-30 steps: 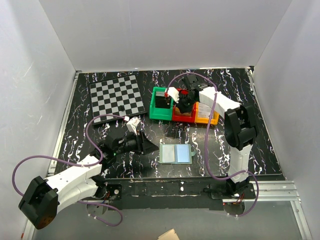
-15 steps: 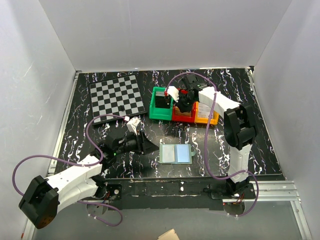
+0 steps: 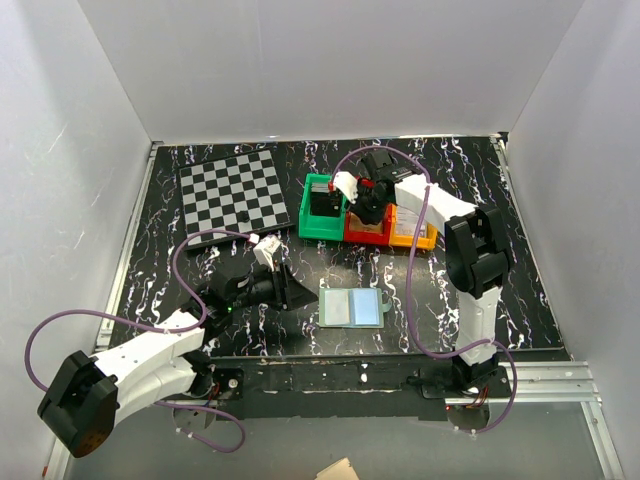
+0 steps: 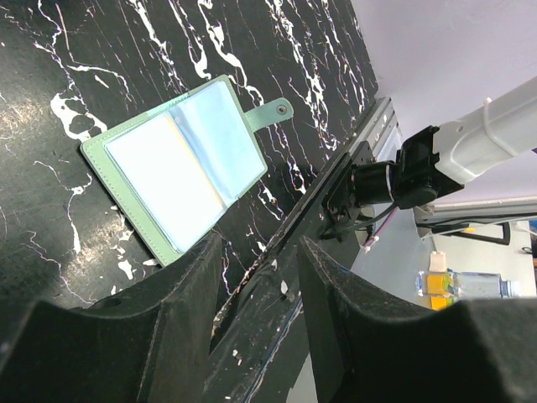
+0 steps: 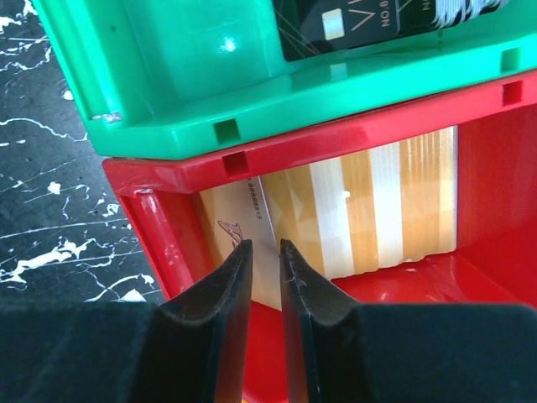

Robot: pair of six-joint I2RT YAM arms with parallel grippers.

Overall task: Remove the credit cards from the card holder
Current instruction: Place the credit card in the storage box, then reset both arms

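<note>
The card holder (image 3: 352, 309) lies open on the black marbled table, its light blue pockets up and its snap tab to the right; it also shows in the left wrist view (image 4: 180, 168). No card shows in it. My left gripper (image 3: 293, 292) (image 4: 260, 252) is open and empty, low, just left of the holder. My right gripper (image 3: 367, 205) (image 5: 264, 248) reaches down into the red bin (image 5: 487, 151), its jaws a narrow gap apart. An orange-and-white striped card (image 5: 377, 201) and a beige card (image 5: 231, 214) lean in the bin beyond the fingertips.
A green bin (image 3: 320, 232) holds a black card (image 5: 369, 25). An orange bin (image 3: 412, 241) right of the red one holds a pale card (image 3: 408, 220). A chessboard (image 3: 232, 195) lies at the back left. White walls ring the table.
My right gripper has shifted slightly back and left over the red bin. The left arm and the card holder have not moved.
</note>
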